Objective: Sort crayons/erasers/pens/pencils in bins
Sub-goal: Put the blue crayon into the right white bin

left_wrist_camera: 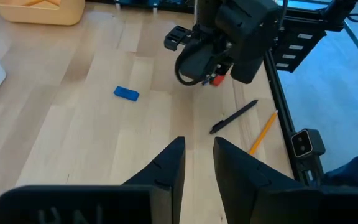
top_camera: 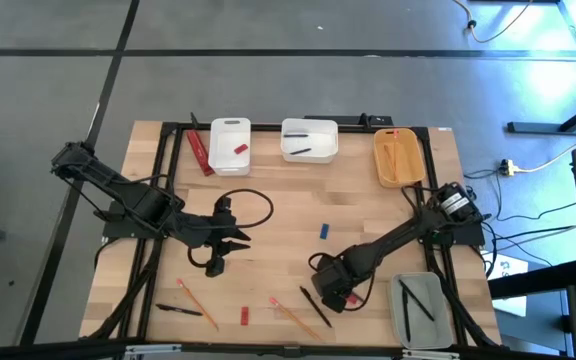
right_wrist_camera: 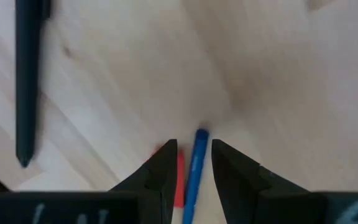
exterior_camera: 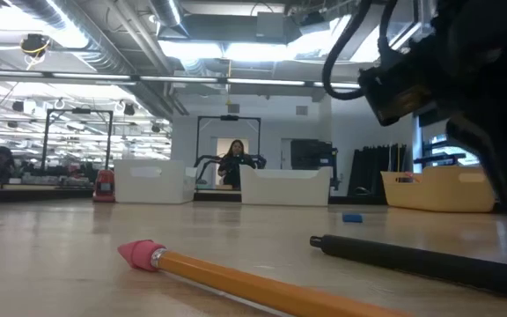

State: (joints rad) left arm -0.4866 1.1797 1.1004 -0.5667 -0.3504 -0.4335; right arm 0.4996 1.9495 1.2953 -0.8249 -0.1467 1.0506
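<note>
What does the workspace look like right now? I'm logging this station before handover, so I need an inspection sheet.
Surface: light wooden tabletop, middle mostly bare.
Job's things: narrow white plastic bin, wider white plastic bin, yellow-orange plastic bin along the far edge; translucent grey plastic bin front right; loose orange wooden pencils, slim black pens, small blue block, small red block.
Clutter: flat red bar.
Grippers: left gripper open, empty; right gripper part open over thin blue stick.
Cables: black cable loop; floor cords.
Surroundings: distant person.
</note>
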